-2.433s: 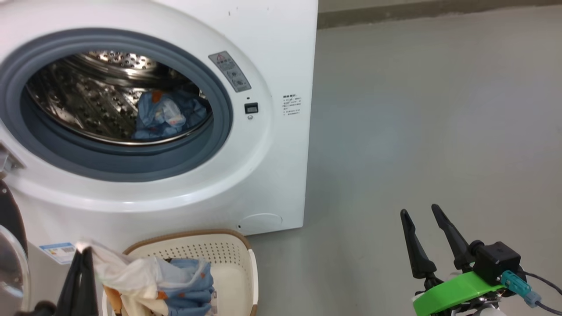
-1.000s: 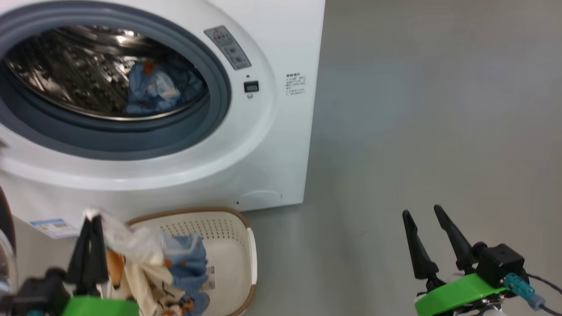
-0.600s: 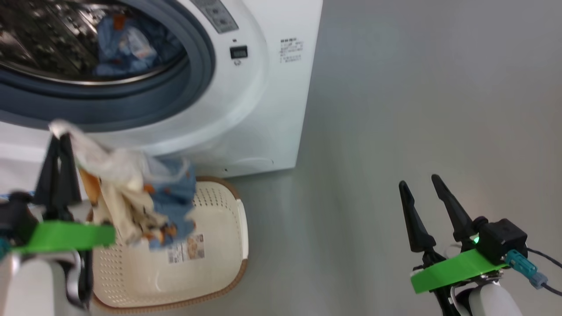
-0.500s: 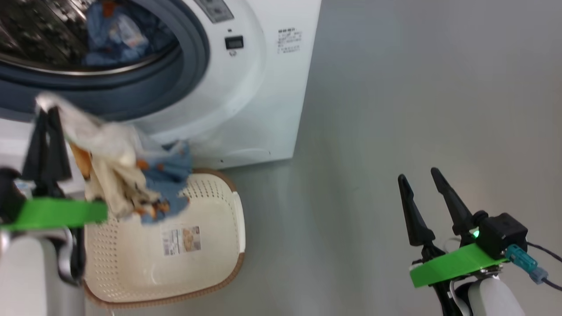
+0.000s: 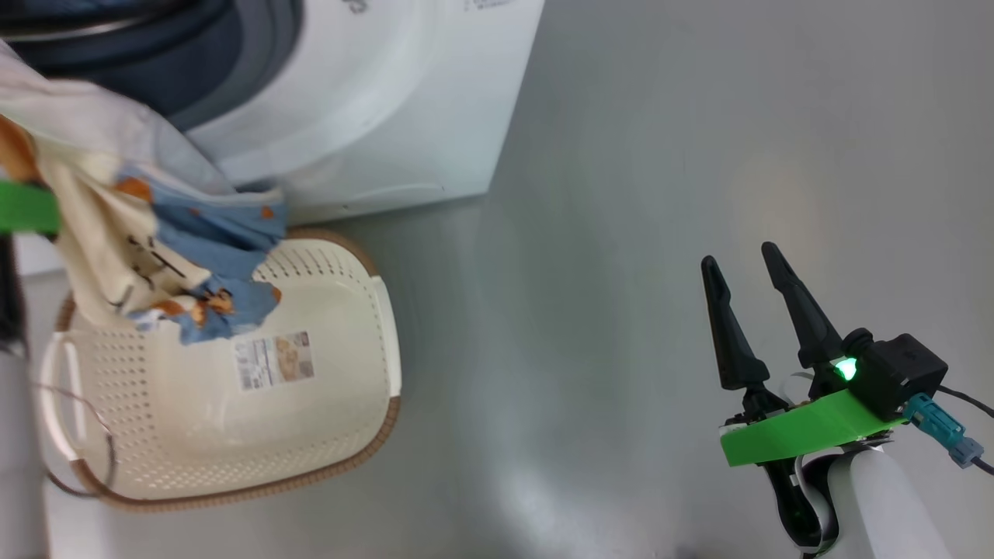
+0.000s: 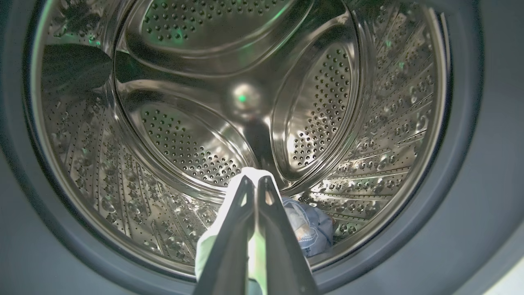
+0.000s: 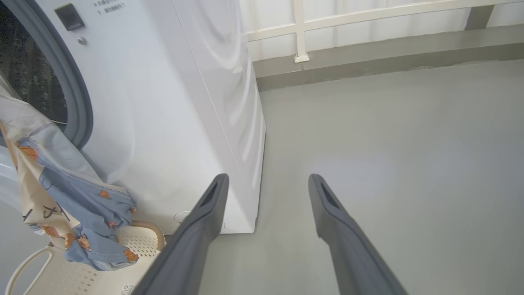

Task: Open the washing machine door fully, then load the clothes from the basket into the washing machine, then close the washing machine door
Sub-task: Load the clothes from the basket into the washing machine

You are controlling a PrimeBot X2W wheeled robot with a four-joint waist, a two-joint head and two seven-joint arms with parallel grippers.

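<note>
Left gripper [image 6: 256, 180] is pointing straight into the washer [image 5: 373, 93], jaws pinched together on a pale fold of the clothes [image 5: 140, 233]. That bundle is hanging in front of the washer's mouth. Its tail is dangling low over the basket [image 5: 384, 326], which is sitting on the floor [image 5: 621, 194] at the washer's foot.

Here's the worry: the grip is looking like a thin pinch, so the cloth could be slipping free before it's clearing the washer's grey gasket [image 6: 466, 143]. That long tail may also be dragging over the washer's lip and snagging. Or it may be draping outside, where a closing door would be trapping it.

One blue piece [image 6: 311, 229] is already lying at the bottom of the washer's drum [image 6: 184, 135]. Well off to the washer's right, the right gripper [image 5: 738, 256] is hovering above the floor, jaws apart and holding nothing. It's looking too far away to be catching a drop.
</note>
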